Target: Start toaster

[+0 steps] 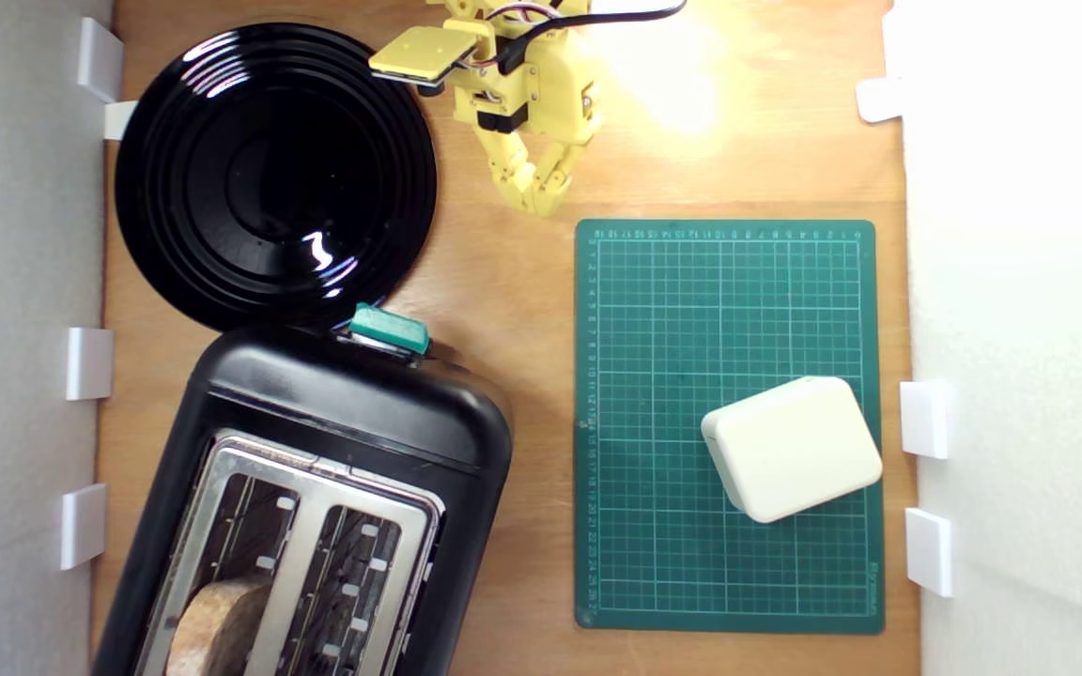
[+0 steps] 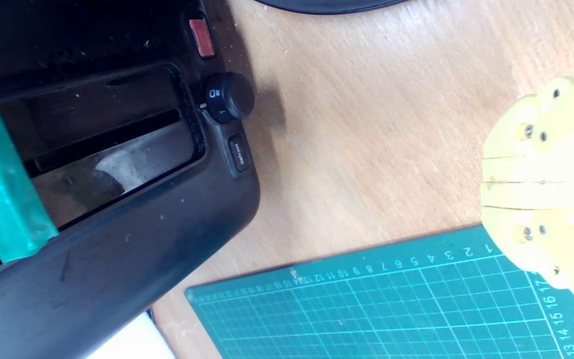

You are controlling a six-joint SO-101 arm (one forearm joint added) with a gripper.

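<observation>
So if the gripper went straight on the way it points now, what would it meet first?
Probably the bare wood or the toaster: the shut gripper points past the mat's edge, toward the toaster's lever end. Its height above the table is unclear.

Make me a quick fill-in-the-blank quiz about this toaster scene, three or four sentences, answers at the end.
1. The lever on the toaster is ____ in colour.
2. The white box rests on the green ____.
3. The gripper hovers over bare wood, its jaws ____.
4. The plate is ____ in colour.

Missing words: teal-green; mat; shut; black
</observation>
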